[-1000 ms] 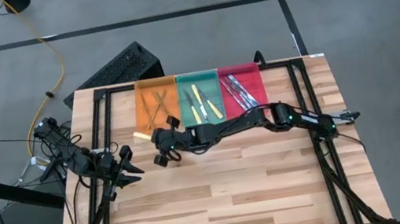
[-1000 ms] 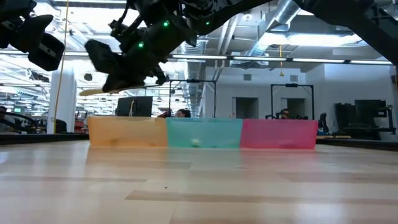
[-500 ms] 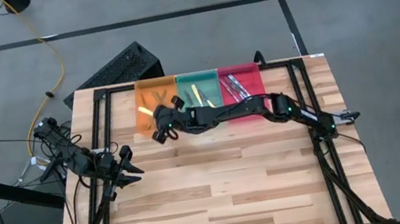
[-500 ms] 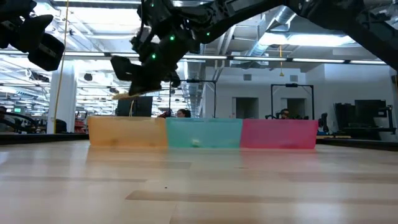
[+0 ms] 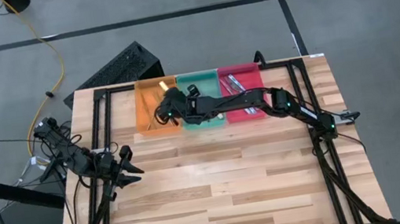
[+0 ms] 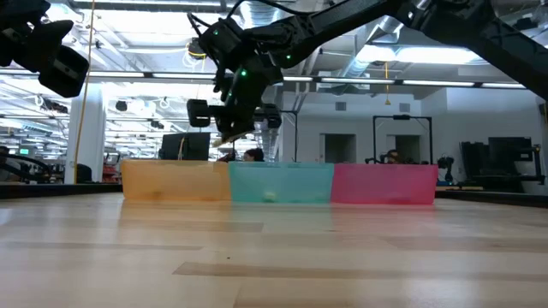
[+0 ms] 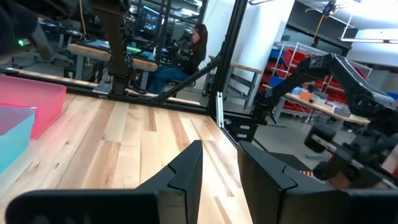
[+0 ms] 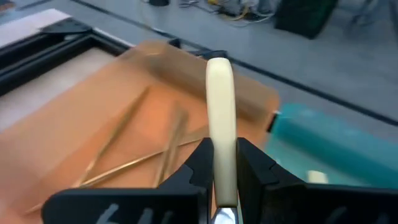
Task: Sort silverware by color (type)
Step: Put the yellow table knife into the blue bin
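Above the orange translucent plastic tray [image 8: 81,118], the right pincer [image 8: 222,174] is clamped on a pale yellow, smooth-handled utensil [image 8: 221,124], the rounded handle pointing forward between the two dark fingers. In the high view that pincer [image 5: 170,107] hangs over the border between the orange tray [image 5: 145,116] and the green plastic tray [image 5: 197,81] beside it.

The risk, as I judge it, is a wrong sort. Thin bronze-gold metal utensils [image 8: 134,155] lie crossed in the orange tray, slender as rods, so a release here would drop the yellow piece among the wrong colour. The glossy handle looks slippery, and only its lower end sits in the grip; a slip could let it swing or fall early. A drop from this height could also bounce it off a tray wall onto the pale wooden plank bench [image 5: 219,188].

Shiny silver utensils [image 5: 237,82] rest in the red plastic tray [image 5: 251,72]. All three trays are shallow, straight-walled and slightly see-through.

Over the bench's left edge the left pincer [image 7: 219,168] waits, its dark angular fingers narrowly parted, holding nothing.
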Tool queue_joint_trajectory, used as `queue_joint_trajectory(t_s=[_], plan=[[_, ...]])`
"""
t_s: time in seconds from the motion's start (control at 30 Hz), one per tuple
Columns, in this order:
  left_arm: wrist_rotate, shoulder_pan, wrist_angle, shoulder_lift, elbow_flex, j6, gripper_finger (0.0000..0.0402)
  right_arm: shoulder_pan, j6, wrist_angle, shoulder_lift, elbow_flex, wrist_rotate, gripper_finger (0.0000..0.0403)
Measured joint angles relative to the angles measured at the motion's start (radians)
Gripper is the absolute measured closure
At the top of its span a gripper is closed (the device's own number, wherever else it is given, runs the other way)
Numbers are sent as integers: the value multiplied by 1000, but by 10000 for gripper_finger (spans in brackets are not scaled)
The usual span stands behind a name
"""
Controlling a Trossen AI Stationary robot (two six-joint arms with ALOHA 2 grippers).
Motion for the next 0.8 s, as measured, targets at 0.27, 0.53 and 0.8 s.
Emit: queue_joint_trajectory(t_s=[0.27, 0.53, 0.8], plan=[[0, 0, 0, 0, 0, 0, 312, -5, 259, -155, 1, 0, 162, 347], [0, 0, 0, 0, 0, 0, 312, -33, 512, -327, 1, 0, 171, 347], [0, 0, 0, 0, 0, 0, 312, -56, 505, -333, 1, 0, 122, 347]])
